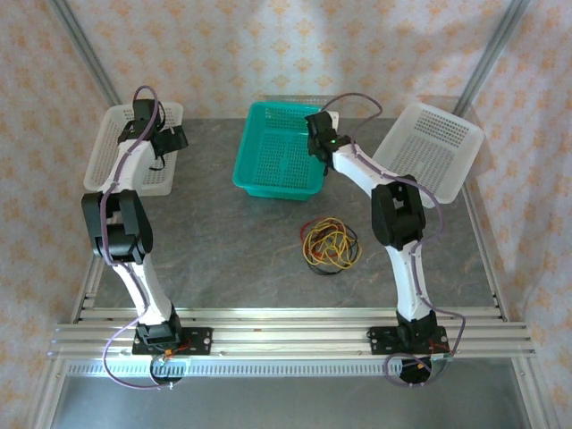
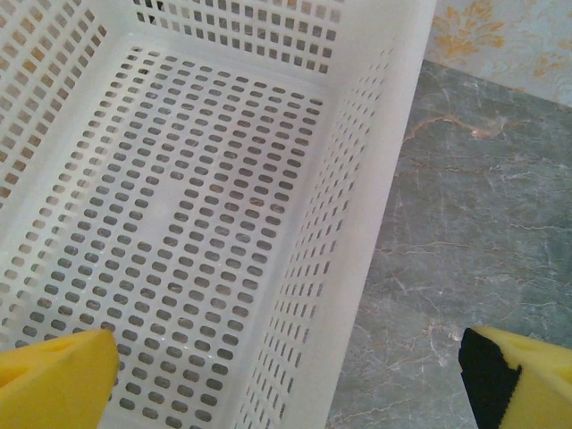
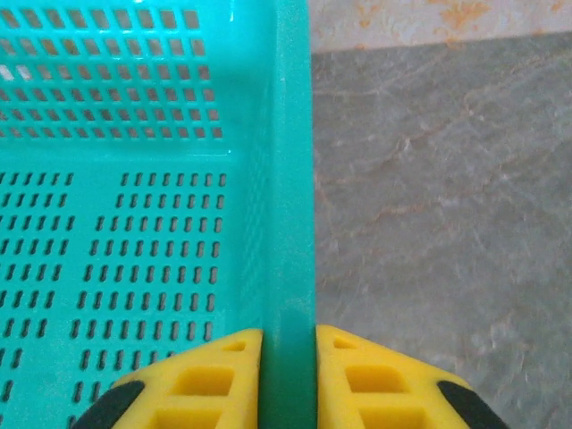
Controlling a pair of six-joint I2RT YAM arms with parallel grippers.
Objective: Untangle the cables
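Observation:
The cables [image 1: 329,243] lie in one tangled bunch of yellow, red and black loops on the grey table, right of centre, with no gripper touching them. My right gripper [image 3: 288,375] is shut on the right rim of the teal basket [image 3: 290,179], one yellow finger on each side of the wall. From above, that gripper [image 1: 317,143] sits at the teal basket's [image 1: 268,183] far right corner. My left gripper [image 2: 286,366] stands wide open with nothing in it, above the right wall of a white basket [image 2: 375,179]. It appears at the far left of the table [image 1: 165,141].
The white basket [image 1: 103,165] stands at the far left. A second white basket [image 1: 429,152] sits tilted at the far right. Bare grey tabletop [image 1: 223,250] lies between the arms, in front of the teal basket. An aluminium rail [image 1: 286,335] runs along the near edge.

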